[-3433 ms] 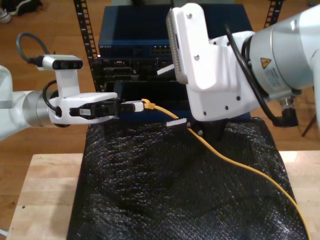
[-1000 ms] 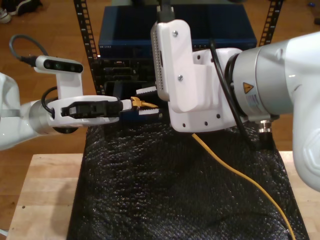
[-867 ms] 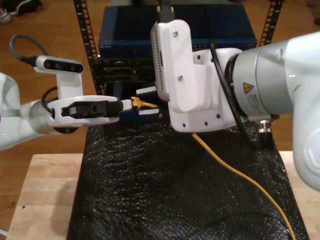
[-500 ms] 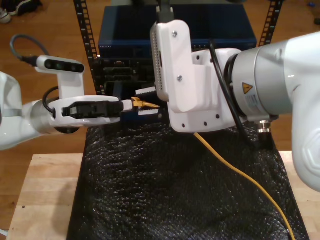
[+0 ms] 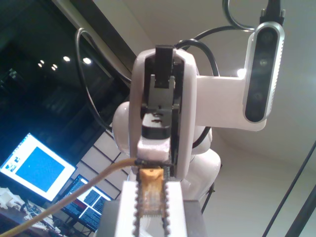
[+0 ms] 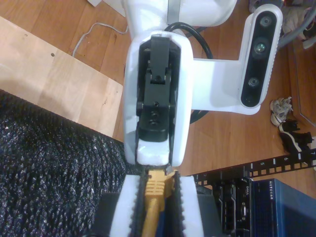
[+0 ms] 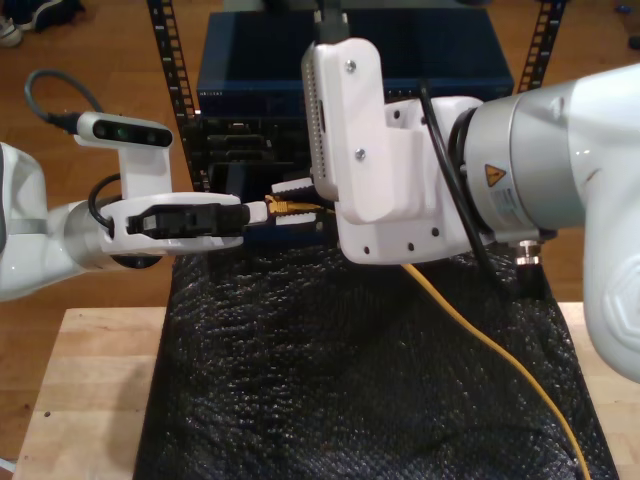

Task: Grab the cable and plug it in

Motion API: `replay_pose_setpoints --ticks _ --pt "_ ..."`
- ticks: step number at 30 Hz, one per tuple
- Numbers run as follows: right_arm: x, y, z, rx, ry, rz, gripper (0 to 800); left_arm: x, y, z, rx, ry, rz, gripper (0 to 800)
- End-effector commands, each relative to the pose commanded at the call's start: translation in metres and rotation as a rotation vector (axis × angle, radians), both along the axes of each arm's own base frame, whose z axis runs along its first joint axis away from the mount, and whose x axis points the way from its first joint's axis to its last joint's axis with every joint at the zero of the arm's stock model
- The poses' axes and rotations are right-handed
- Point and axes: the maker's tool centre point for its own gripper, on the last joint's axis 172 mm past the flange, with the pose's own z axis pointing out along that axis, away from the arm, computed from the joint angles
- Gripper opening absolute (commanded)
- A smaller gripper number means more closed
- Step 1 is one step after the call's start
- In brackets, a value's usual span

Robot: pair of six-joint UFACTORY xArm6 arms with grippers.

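The yellow-orange cable (image 7: 480, 345) runs from the exterior view's lower right, over the black mat and up under the big white arm. Its clear plug (image 7: 285, 207) lies level between the two grippers, in front of the rack. My first gripper (image 7: 262, 210), on the arm at the exterior view's left, is shut on the plug (image 5: 150, 190) at its tip (image 5: 150, 207). My second gripper (image 7: 292, 204), on the arm at the exterior view's right, faces it. It is still part open around the cable's yellow boot (image 6: 157, 190), which is between its ribbed fingers (image 6: 132, 207).
A black bubble-wrap mat (image 7: 330, 380) covers the wooden table (image 7: 90, 390). Behind the grippers stands an equipment rack (image 7: 250, 140) with a blue switch (image 7: 260, 70) and perforated rails (image 7: 175, 60). The second arm's bulky wrist (image 7: 400, 170) hides the middle of the rack.
The second arm moved left along the cable to the plug. In the last half second the plug levelled out from a tilt and the trailing cable swung slightly right.
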Motion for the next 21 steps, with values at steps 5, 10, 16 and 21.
replay_pose_setpoints --ticks 5,10,16,21 --pt "0.0006 -0.0007 0.0010 0.002 -0.001 -0.003 73 -0.0004 0.0004 0.0008 -0.002 -0.002 -0.002 20" --pt "0.0005 -0.0008 0.0001 0.001 0.000 -0.003 26 -0.0010 0.0002 0.0017 -0.003 -0.001 -0.007 75" --pt "0.0001 -0.0008 -0.0012 0.000 0.003 -0.003 2 0.0029 0.0019 0.0074 -0.019 0.018 -0.002 579" --pt "-0.0001 -0.0001 -0.0009 0.002 0.006 -0.003 2 0.0073 0.0019 0.0091 -0.026 0.013 0.020 745"
